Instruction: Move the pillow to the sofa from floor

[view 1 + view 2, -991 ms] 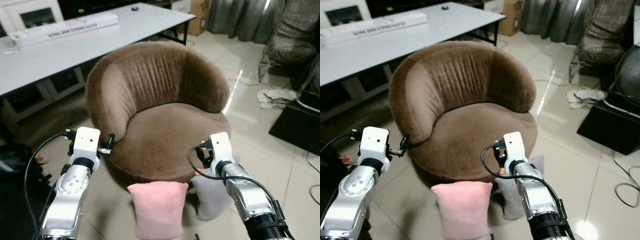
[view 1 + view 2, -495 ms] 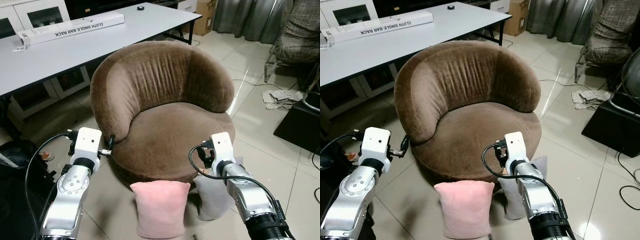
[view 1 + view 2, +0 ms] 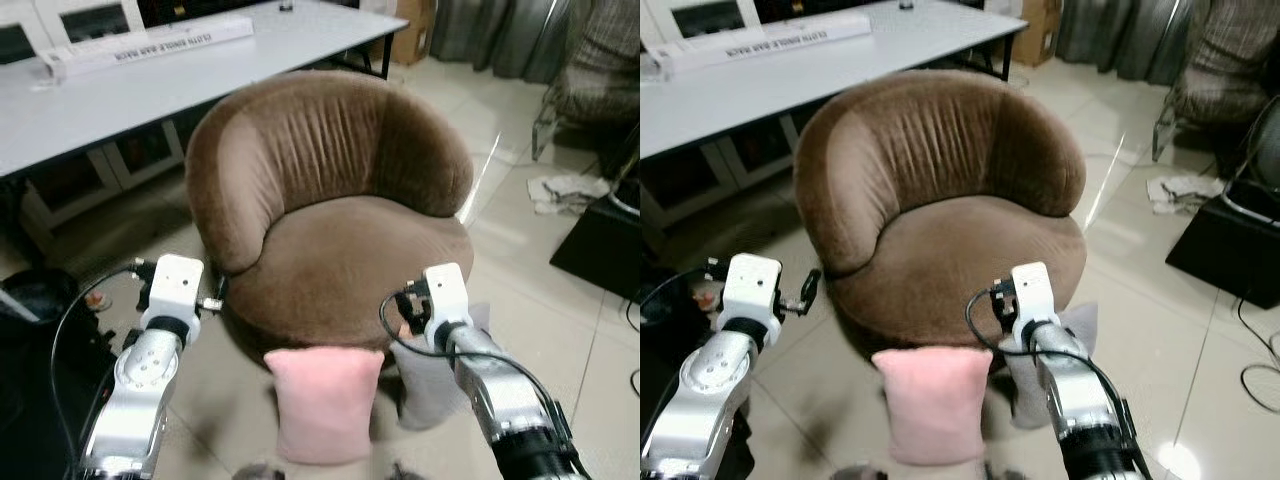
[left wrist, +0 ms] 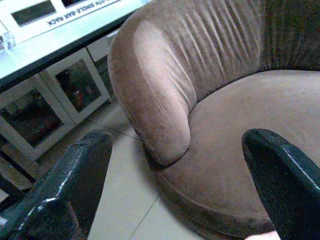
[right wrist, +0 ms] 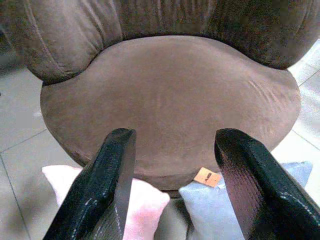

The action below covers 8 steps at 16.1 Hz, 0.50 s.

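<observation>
While the pink pillow (image 3: 325, 400) leaned upright on the tiled floor (image 3: 520, 260) against the brown round sofa (image 3: 330, 210), beside a grey pillow (image 3: 430, 385), the left gripper (image 4: 175, 190) and right gripper (image 5: 175, 185) hovered near the seat front, fingers spread wide, holding nothing.

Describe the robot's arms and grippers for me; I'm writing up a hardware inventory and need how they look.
Both arms are silver metal with rounded joint housings, each ending in a boxy white wrist block. A black cable loops out beside each wrist. The right arm has a black band near its lower end. The left gripper and right gripper each have two long, thick black fingers with a finely textured surface.
</observation>
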Tool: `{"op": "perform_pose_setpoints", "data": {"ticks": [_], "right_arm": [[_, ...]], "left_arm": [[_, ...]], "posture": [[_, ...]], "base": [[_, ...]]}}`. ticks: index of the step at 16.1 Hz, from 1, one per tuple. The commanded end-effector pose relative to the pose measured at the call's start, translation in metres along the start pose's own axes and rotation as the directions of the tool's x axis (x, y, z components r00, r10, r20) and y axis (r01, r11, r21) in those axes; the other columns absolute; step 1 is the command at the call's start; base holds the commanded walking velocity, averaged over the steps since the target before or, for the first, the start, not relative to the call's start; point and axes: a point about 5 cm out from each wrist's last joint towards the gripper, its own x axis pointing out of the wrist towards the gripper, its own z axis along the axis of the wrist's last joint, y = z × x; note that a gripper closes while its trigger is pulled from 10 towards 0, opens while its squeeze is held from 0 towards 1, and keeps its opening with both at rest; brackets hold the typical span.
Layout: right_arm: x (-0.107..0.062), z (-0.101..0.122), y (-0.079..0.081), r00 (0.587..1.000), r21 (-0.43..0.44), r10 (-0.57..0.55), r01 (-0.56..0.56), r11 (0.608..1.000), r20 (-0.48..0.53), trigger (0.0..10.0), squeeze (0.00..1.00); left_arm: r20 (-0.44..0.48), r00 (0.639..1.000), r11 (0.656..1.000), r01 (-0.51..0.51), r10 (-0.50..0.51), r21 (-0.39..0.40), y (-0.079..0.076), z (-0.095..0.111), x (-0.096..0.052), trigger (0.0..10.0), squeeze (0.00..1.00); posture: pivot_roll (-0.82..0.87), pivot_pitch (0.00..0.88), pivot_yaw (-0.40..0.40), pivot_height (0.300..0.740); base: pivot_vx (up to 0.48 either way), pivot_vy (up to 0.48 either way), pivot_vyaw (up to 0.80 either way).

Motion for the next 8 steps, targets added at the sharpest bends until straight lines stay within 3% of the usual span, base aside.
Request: {"op": "perform_pose_setpoints", "data": {"ticks": [1, 8], "right_arm": [[-0.0004, 0.0012, -0.0023, 1.0, -0.002, -0.009, 0.009, 1.0, 0.008, 10.0, 0.0], [0.0004, -0.002, -0.0037, 1.0, 0.0, -0.014, 0.014, 1.0, 0.001, 10.0, 0.0]], "left_arm": [[-0.008, 1.0, 1.0, 0.006, -0.005, 0.011, 0.0005, -0.001, 0.0011, 10.0, 0.0], [-0.011, 1.0, 1.0, 0.002, -0.002, 0.016, 0.0012, -0.0009, 0.0023, 10.0, 0.0]], "posture": [[0.09, 0.0, 0.022, 0.662], [0.09, 0.0, 0.028, 0.662]], "base": [[0.0, 0.0, 0.0], [0.0, 0.0, 0.0]]}}
